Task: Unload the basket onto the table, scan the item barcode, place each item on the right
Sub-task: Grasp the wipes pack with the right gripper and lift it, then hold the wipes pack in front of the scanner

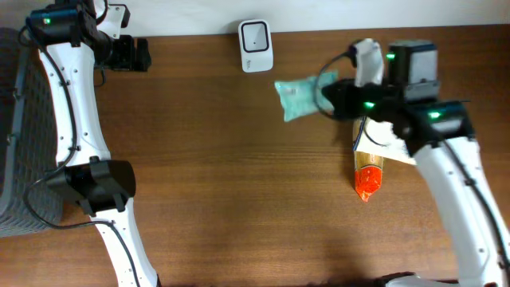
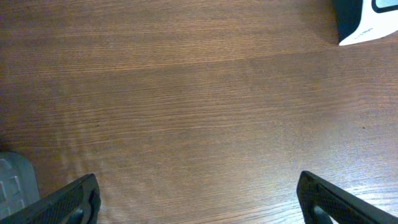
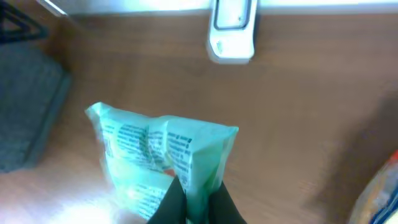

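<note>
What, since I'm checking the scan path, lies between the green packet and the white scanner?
Nothing: only bare wooden table separates the green packet from the white scanner, clearest in the right wrist view.

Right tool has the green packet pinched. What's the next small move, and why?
Probably carry the green packet a little toward the scanner, turning its printed side to face it. The right tool is shut on the packet's edge, and the packet is off to one side of the scanner, not in front of its window.

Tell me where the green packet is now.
Overhead, the green packet is held by the right tool, just right of the white scanner.
</note>
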### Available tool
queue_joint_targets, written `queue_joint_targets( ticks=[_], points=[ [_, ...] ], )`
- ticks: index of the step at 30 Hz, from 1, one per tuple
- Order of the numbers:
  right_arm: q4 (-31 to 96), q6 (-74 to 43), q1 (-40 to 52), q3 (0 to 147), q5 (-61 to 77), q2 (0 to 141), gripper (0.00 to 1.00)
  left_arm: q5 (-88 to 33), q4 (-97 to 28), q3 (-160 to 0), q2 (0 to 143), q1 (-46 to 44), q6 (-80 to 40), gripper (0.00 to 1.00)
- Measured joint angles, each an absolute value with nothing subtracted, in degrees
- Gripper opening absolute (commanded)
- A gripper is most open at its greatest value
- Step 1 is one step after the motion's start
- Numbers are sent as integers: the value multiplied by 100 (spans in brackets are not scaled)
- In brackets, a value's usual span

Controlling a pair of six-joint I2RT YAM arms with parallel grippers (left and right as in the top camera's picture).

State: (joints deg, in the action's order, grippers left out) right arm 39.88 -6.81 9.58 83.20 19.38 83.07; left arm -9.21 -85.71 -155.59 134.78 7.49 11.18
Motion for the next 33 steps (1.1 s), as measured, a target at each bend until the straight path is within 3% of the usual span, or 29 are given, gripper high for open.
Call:
queue_joint_targets(
  ticks=[1,3,5,10,12,14,15,18,33],
  points=[
    [3216,-572,1802,8309,617,8530,4,-921,-8565,-15559,13478,749,1118,99],
    [1782,-51,2373,8309,-886,9017,4,-921,-8593,-15561,13478,749,1118,99],
    [-89,1269,2657,8315,-1693,9760,4,-923,-8556,-15565,13478,749,1118,99],
    [-4810,4681,2687,8324,-2327,11944,4,-923,-8582,-15574,13478,749,1118,99],
    [-5605,5537,2676,8337,-2196,12527,4,-923,-8573,-15574,13478,749,1120,99],
    [-5402,6322,2606,8899,-1986,13249,4,-923,-8578,-15574,13478,749,1120,99],
    [-4357,6521,2517,9559,-1780,13491,4,-926,-8578,-15576,13478,749,1120,99],
    [-3852,6711,2324,10495,-1444,13710,4,-923,-8571,-15576,13478,749,1120,99],
    [-3166,7050,2220,10556,-1100,13885,4,-923,-8573,-15576,13478,749,1120,99]
  ],
)
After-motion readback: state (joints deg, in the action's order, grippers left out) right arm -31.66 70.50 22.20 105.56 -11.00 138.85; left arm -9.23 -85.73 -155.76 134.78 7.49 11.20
